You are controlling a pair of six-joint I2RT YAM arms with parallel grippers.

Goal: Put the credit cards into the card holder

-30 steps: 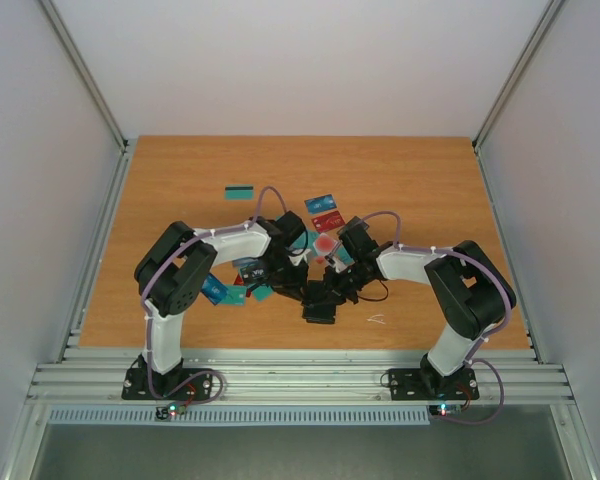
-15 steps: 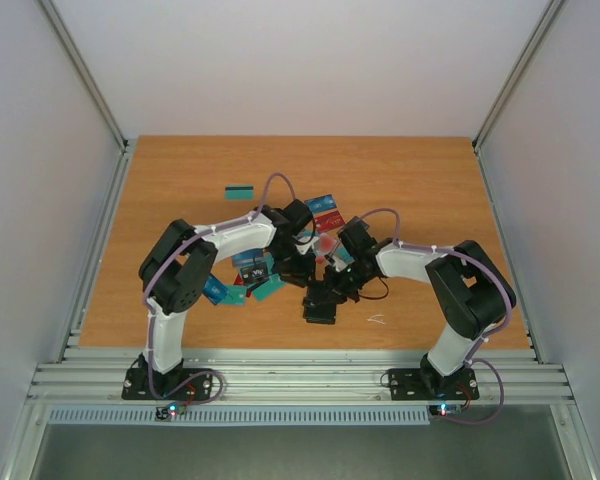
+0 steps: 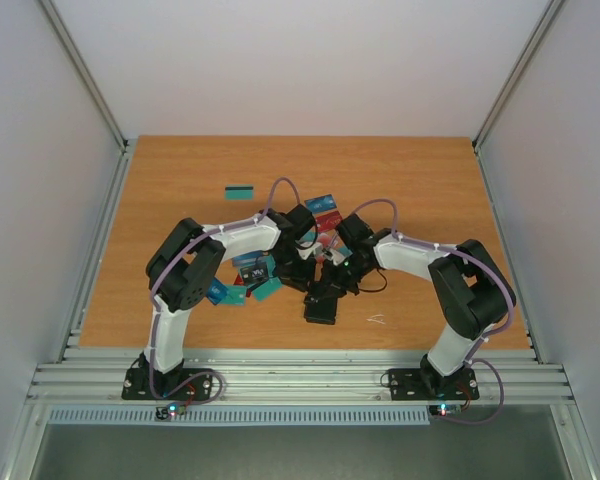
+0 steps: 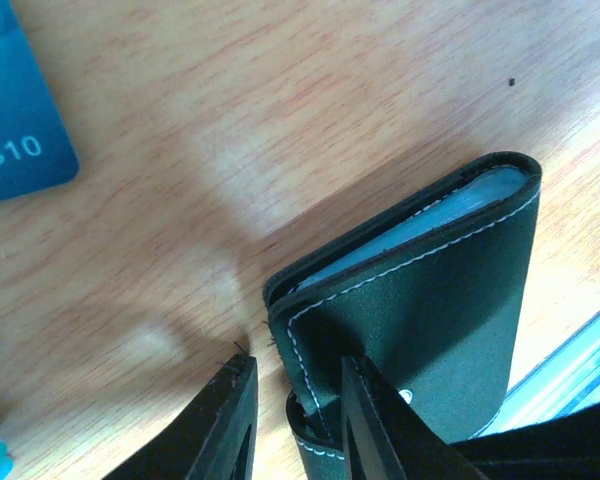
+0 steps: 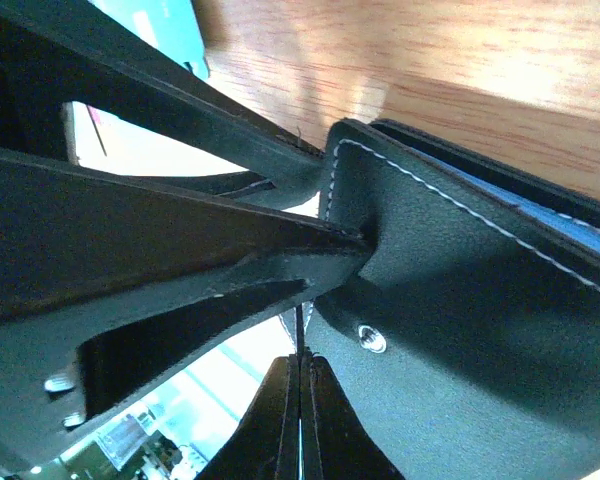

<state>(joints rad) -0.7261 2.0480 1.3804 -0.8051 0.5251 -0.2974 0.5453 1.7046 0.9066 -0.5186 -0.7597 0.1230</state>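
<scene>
The black card holder (image 3: 321,309) with white stitching lies near the table's front middle. In the left wrist view the card holder (image 4: 435,320) has a pale blue card (image 4: 420,224) tucked in its pocket. My left gripper (image 4: 297,364) is open, with a corner of the holder's flap standing between its jaws. My right gripper (image 5: 300,358) is shut on a thin edge of the card holder (image 5: 480,330). Both grippers meet just above the holder in the top view. Loose credit cards lie around: teal (image 3: 240,191), blue (image 3: 320,203), red (image 3: 329,221) and several by the left arm (image 3: 252,268).
A blue card (image 4: 15,110) lies on the wood left of the holder. A small white scrap (image 3: 377,319) lies to the holder's right. The metal rail (image 3: 300,375) runs along the near edge, and side walls close in the table.
My left wrist has moved only slightly, and its jaws have opened a little. The right wrist shifted slightly back. The holder stays in place.
</scene>
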